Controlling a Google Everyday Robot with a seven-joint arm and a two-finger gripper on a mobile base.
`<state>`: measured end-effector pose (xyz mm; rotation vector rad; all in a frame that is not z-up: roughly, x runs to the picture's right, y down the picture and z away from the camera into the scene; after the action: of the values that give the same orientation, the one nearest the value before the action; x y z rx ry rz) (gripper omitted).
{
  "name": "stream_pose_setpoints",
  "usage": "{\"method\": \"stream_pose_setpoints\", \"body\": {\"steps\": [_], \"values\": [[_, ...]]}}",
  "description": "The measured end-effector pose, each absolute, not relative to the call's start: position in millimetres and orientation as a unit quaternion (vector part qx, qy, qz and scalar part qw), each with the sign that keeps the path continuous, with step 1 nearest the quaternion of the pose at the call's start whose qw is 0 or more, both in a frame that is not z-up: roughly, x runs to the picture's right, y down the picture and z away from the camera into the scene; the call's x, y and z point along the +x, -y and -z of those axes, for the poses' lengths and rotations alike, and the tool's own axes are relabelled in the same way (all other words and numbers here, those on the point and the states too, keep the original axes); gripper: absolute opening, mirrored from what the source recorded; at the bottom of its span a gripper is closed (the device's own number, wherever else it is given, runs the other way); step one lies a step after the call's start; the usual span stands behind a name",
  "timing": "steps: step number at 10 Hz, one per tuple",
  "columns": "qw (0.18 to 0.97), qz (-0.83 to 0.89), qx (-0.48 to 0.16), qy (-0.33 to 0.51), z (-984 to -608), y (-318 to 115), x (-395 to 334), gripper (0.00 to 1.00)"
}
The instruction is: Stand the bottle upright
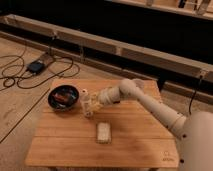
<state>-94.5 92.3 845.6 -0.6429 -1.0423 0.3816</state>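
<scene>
A wooden slatted desk [130,145] is seen from above, with a white robot arm [150,102] reaching across it from the lower right toward the left. Behind the tool, to its left, a dark bowl [64,97] holding something reddish is set near the desk's left edge. In front of the tool, toward the near side of the desk and apart from it, a flat beige rectangular block [103,132] is laid on the boards.

The tool [91,104] is placed just beside the bowl's right rim, low over the desk. The bottle [86,101], small and whitish-cream, is found right at the tool, between it and the bowl, with its narrower top pointing up so that it appears roughly upright. Whether the tool is clenched on the bottle or released cannot be told, since tool and bottle blend together.

On the floor beyond the desk, dark cables [20,75] and a small dark device [36,66] are seen.
</scene>
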Motion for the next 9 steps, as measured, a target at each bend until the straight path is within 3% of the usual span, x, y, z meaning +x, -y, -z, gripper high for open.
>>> {"method": "stream_pose_setpoints", "body": {"steps": [3, 9], "values": [[0.802, -0.179, -0.3, 0.485, -846.8, -92.5, -93.5, 0.8], [0.802, -0.179, -0.3, 0.484, -846.2, -93.9, -92.9, 0.8]]}}
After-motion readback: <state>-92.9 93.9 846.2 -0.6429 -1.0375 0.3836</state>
